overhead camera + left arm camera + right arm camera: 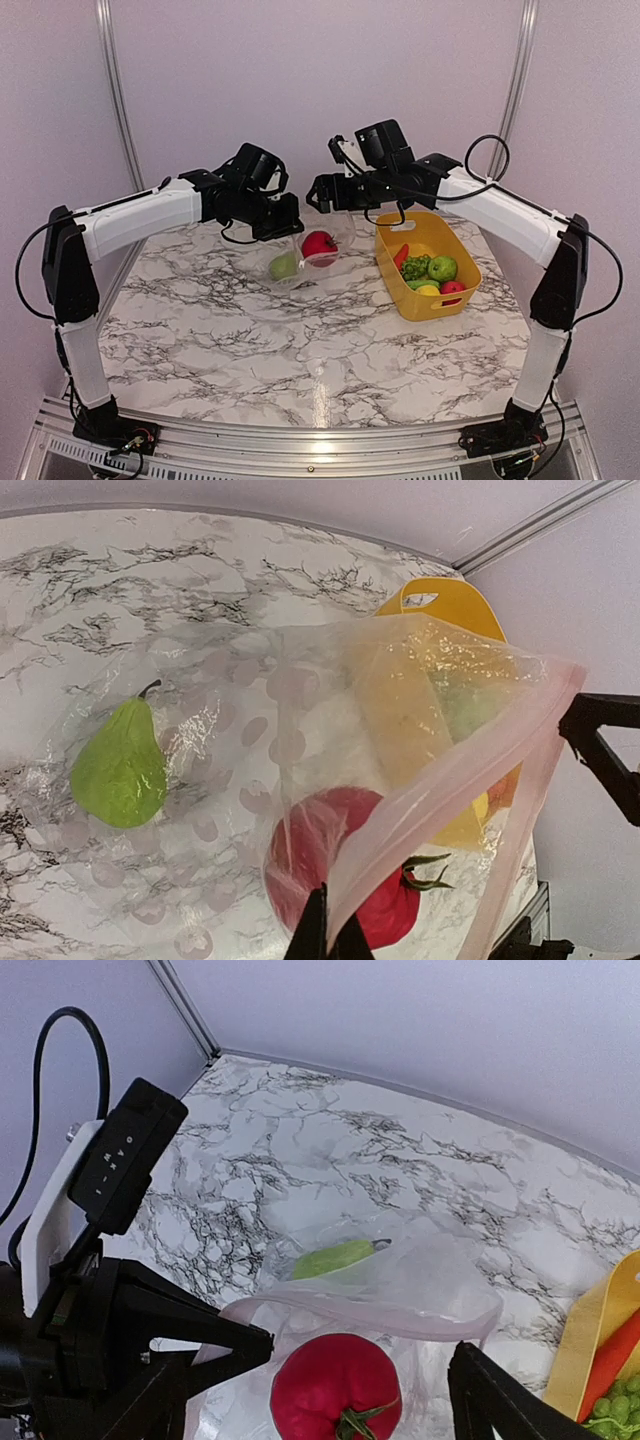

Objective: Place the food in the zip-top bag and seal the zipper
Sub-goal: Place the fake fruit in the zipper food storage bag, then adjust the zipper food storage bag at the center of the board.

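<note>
At frame centre, the clear plastic zip-top bag (300, 262) is clamped at its mouth by the left tool (288, 230). The right tool (322, 200), fingers apart, is poised above, with the yellow plastic basket (462, 248) to its lower right.

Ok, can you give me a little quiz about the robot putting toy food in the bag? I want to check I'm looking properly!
1. True or false: the right jaws are shut on the red tomato.
2. Which green fruit lies inside the zip-top bag? A apple, B pear, C lime.
3. Fill in the gap: the food not yet bagged sits in the yellow ____.

Key
1. False: the right jaws stand open above it.
2. B.
3. basket.
</note>
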Controlling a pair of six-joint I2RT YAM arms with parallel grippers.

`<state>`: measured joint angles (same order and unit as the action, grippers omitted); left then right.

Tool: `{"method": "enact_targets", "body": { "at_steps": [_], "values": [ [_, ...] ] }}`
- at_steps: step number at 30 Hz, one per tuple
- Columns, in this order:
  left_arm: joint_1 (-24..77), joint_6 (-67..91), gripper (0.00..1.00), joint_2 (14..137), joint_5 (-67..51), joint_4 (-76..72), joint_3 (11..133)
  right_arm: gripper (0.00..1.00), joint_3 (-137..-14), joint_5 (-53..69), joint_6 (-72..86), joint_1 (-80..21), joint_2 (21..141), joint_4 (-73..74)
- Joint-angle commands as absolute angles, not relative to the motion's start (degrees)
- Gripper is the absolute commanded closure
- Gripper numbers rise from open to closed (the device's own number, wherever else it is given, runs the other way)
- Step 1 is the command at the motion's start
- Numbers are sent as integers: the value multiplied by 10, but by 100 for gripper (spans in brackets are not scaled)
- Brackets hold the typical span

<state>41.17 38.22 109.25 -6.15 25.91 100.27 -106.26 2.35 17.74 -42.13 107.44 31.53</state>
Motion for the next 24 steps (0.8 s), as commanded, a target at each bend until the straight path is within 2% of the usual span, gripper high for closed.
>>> {"method": "enact_targets", "body": {
  "at_steps": [1,5,12,15,19,24],
  "values": [
    [403,383,100,1076,-69,250,1006,15,-1103,-40,191,-423,1056,363],
    [399,383,100,1077,-74,247,1005,24,-1074,-135,220,-422,1036,398],
    [398,379,100,1079,-79,244,1009,27,-1038,-122,240,-422,1059,445],
    [398,380,100,1080,-80,243,1010,33,-1026,-121,244,-420,1065,448],
    [397,380,100,1079,-79,245,1010,52,-1021,-86,250,-411,1075,447],
    [397,376,98,1078,-77,248,1011,90,-1033,-25,247,-399,1081,445]
  ]
}}
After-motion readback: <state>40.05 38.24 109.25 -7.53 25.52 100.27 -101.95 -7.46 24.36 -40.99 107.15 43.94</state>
